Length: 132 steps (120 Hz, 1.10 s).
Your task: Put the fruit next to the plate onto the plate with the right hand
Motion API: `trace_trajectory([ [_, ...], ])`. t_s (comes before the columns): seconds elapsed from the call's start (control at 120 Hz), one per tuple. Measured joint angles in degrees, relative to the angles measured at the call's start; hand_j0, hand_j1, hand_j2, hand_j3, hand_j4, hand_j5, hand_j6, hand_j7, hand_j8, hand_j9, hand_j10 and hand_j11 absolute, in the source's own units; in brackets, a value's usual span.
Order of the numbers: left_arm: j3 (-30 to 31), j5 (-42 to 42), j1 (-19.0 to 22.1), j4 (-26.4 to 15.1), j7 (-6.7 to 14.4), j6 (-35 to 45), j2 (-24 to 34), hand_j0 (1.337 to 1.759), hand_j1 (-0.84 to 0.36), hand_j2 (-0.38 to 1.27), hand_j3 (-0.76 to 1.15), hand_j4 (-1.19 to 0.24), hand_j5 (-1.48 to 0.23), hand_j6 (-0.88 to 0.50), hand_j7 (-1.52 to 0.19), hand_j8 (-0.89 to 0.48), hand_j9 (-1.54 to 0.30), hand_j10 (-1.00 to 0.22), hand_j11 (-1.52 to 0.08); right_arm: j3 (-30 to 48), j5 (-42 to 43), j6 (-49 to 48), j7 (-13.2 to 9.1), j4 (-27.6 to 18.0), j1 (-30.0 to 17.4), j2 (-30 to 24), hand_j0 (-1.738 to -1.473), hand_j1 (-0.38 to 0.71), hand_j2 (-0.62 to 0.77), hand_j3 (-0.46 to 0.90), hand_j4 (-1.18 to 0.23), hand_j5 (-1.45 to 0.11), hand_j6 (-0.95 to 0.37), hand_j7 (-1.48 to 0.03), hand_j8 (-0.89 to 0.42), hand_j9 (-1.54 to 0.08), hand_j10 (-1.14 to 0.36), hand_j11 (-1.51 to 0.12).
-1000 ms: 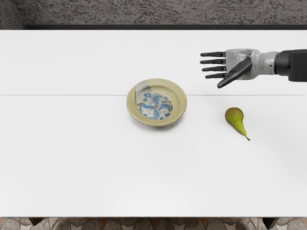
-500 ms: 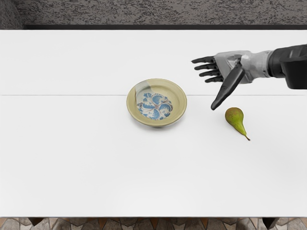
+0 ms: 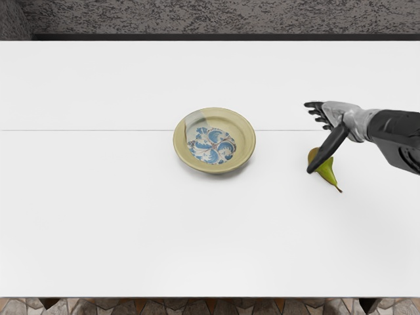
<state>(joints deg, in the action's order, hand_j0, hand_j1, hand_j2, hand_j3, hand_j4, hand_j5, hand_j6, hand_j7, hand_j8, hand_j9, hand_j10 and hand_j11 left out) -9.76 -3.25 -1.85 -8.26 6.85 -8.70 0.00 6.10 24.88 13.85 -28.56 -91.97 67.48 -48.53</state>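
A single head view looks down at a slant on the bench [image 3: 98, 216] from its near long side, facing the far edge and the dark speckled wall [image 3: 197, 16] behind it. It stands back enough that the bench fills nearly the whole frame, both ends cut off, with a strip of floor [image 3: 197, 306] below the near edge. The plate [image 3: 177, 141] lies just above centre. The right arm [image 3: 394, 131] enters from the right edge.

My right hand [image 3: 336, 118] grey and black-fingered, pear [image 3: 329, 172] yellow-green, plate [image 3: 245, 131] olive-rimmed, blue-and-white swirls inside, table [image 3: 131, 230] plain white
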Motion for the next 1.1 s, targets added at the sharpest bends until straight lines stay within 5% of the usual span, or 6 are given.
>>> trace_trajectory([
  [0.508, 0.0, 0.0, 0.0, 0.0, 0.0, 0.0, 0.0, 1.658, 0.35, 0.0, 0.0, 0.0, 0.0, 0.0, 0.0, 0.0, 0.0, 0.0, 0.0, -4.0, 5.0, 19.0, -5.1, -0.9, -2.1, 5.6, -1.658, -0.32, 0.0, 0.0, -0.03, -0.03, -0.03, -0.03, -0.03, -0.03, -0.03, -0.03],
  [1.1, 0.0, 0.0, 0.0, 0.0, 0.0, 0.0, 0.0, 1.658, 0.35, 0.0, 0.0, 0.0, 0.0, 0.0, 0.0, 0.0, 0.0, 0.0, 0.0, -6.3, 8.5, 21.2, -5.6, -0.6, -4.5, 7.2, -1.658, -0.25, -0.02, 0.0, -0.08, -0.11, -0.09, -0.11, -0.08, -0.11, -0.08, -0.11],
])
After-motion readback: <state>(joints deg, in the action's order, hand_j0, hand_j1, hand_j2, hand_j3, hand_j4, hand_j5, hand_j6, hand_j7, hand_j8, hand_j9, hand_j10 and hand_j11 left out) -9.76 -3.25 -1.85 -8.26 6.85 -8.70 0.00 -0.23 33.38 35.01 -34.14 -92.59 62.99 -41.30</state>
